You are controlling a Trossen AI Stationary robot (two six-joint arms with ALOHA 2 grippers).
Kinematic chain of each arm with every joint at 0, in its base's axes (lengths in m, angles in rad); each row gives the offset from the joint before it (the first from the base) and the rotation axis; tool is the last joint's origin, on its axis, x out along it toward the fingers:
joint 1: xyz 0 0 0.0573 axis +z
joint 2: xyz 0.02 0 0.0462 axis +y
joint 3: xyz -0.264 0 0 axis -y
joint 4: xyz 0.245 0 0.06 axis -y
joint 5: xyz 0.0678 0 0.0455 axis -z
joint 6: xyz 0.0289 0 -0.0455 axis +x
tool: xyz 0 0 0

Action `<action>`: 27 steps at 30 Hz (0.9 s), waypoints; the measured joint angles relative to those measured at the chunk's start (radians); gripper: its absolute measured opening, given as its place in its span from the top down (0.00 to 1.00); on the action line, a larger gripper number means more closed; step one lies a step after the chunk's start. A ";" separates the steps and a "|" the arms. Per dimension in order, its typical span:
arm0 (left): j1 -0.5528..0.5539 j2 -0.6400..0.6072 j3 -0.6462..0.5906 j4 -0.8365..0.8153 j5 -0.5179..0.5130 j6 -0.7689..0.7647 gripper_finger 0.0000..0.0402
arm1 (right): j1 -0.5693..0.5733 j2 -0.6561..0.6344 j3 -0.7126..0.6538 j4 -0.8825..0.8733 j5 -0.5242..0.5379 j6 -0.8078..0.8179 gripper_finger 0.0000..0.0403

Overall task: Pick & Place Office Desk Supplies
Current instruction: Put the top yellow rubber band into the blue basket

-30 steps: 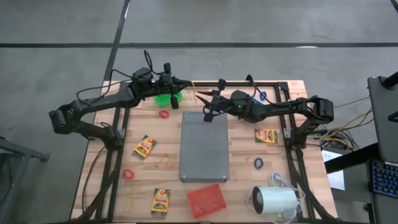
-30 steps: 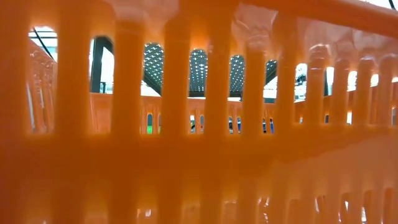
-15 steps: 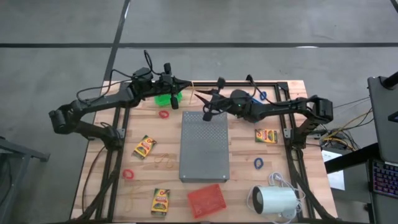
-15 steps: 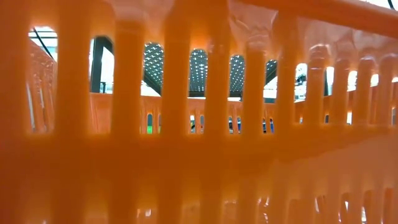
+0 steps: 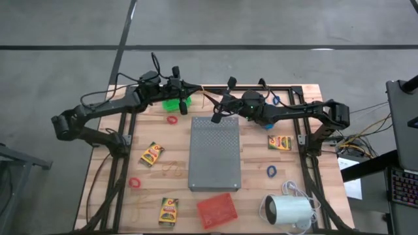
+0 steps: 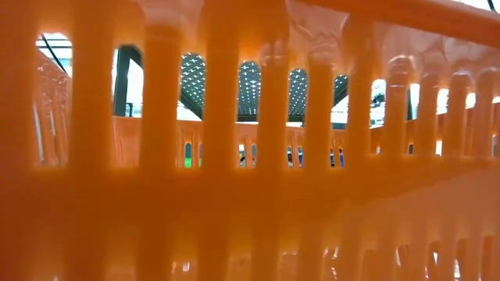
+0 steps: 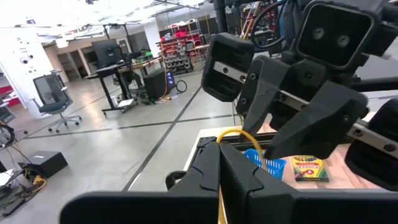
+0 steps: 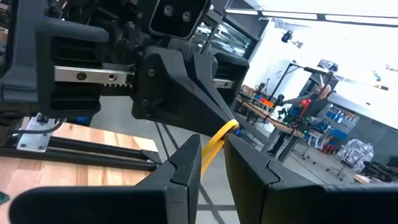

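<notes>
High view: one band, one gripper on it

**High view:** Thin tan rubber band (image 5: pixel 206 96) hangs in the air over the far part of the table (image 5: pixel 287 189), just beyond the grey slab (image 5: pixel 215 153). It hangs loose from the left gripper (image 5: pixel 193 89), with the right gripper's open fingers at it. Long axis slants: far end at the left tip, near end hanging free, pointing toward the slab's far edge.

**Low view:** Nothing useful, since an orange slatted basket (image 6: pixel 234 156) fills the lens.

**Left wrist view:** Left fingers are pressed together w/ the band's yellow loop (image 7: pixel 231 132) poking out at their tip. Right gripper looms just beyond, and a crayon box (image 7: pixel 309 168) lies on the table behind.

**Right wrist view:** Right fingers stand a little apart, the band (image 8: pixel 217 140) running up between them to the left tip. I judge it pinched at the left tip only.

**Risks:**
- One grip on one thin band. If the right gripper closes on it too and the arms part before one lets go, it prob. slips out and snaps back, or flicks off the table's far edge.
- If the left lets go before the right grips, it drops short of any container.
- The tips are v. close, so a small misjudged move could knock them together.
</notes>
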 joint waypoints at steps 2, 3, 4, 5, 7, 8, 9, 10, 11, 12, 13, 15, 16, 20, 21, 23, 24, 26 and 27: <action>-0.001 0.000 0.000 0.000 0.002 0.000 1.00 | -0.006 0.000 -0.003 0.000 0.000 0.003 0.83; -0.002 0.000 0.000 0.000 0.007 0.000 1.00 | -0.007 0.000 -0.004 -0.001 0.000 0.012 0.83; -0.003 0.000 0.000 0.000 0.016 0.000 1.00 | -0.010 0.000 -0.006 -0.001 -0.001 0.023 0.83; -0.003 0.000 0.000 0.000 0.021 0.001 1.00 | -0.011 0.000 -0.009 -0.002 -0.001 0.031 0.83; -0.006 0.000 0.000 0.000 0.030 0.002 1.00 | -0.014 0.000 -0.012 -0.004 -0.006 0.039 0.83; -0.007 0.000 0.000 0.000 0.030 0.003 1.00 | -0.016 0.000 -0.012 -0.005 -0.021 0.041 0.83; -0.008 0.000 0.000 0.000 0.031 0.005 1.00 | -0.018 0.000 -0.012 -0.007 -0.042 0.041 0.83; -0.010 0.000 0.000 0.000 0.031 0.005 1.00 | -0.020 0.000 -0.012 -0.007 -0.067 0.041 0.83; -0.010 0.000 0.000 0.000 0.031 0.005 1.00 | -0.022 0.000 -0.012 -0.007 -0.091 0.041 0.83; -0.010 0.000 0.000 0.000 0.031 0.005 1.00 | -0.022 0.000 -0.013 -0.007 -0.112 0.041 0.83; -0.010 0.000 0.000 0.000 0.031 0.006 1.00 | -0.022 0.000 -0.013 -0.007 -0.124 0.041 0.83; -0.009 0.000 0.000 0.000 0.031 0.007 1.00 | -0.021 0.000 -0.013 -0.007 -0.129 0.041 0.83; -0.009 0.000 0.000 0.000 0.031 0.008 1.00 | -0.022 0.000 -0.013 -0.008 -0.131 0.041 0.83; -0.010 0.000 0.000 0.000 0.031 0.008 1.00 | -0.022 0.000 -0.013 -0.008 -0.131 0.041 0.83; -0.010 0.000 0.000 0.000 0.031 0.008 1.00 | -0.022 0.000 -0.013 -0.009 -0.131 0.041 0.83; -0.010 0.000 0.000 0.000 0.031 0.008 1.00 | -0.022 0.000 -0.013 -0.013 -0.131 0.039 0.83; -0.010 0.000 0.000 0.000 0.031 0.008 1.00 | -0.022 0.000 -0.014 -0.017 -0.131 0.036 0.83; -0.010 0.000 0.000 0.000 0.031 0.008 1.00 | -0.022 0.000 -0.014 -0.026 -0.131 0.028 0.84; -0.010 0.000 0.000 0.000 0.031 0.008 1.00 | -0.022 0.000 -0.014 -0.029 -0.131 0.028 0.86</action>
